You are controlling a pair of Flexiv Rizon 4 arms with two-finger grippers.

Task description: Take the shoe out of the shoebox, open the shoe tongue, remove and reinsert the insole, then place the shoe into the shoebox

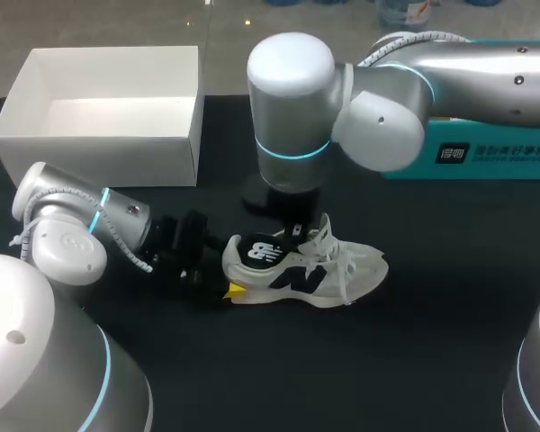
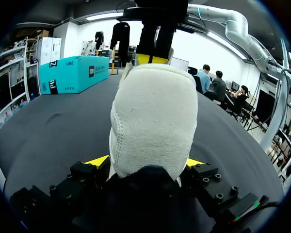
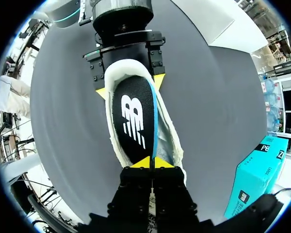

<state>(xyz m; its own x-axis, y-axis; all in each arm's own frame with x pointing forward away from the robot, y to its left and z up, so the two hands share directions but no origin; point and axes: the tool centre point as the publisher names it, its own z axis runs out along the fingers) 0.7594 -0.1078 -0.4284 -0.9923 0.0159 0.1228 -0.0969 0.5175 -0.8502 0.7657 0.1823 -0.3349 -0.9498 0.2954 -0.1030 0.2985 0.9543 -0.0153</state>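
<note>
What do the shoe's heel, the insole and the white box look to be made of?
The shoe at its heel: pale, matte, slightly napped, likely suede or felt-like fabric. The insole: black, smooth top with thin blue edge, probably fabric over foam. The box: white, matte, crisp folded walls, looks like cardboard.

Print shows in three places. The shoe (image 1: 306,270) carries a large dark letter mark on its pale side, seen in the head view. Its black insole (image 3: 134,121) bears a white logo near the heel, clear in the right wrist view. The teal box (image 1: 486,160) at the worktop's (image 1: 414,360) far edge has a black label panel with white characters. Small black lettering on its side and end shows in the wrist views.
</note>
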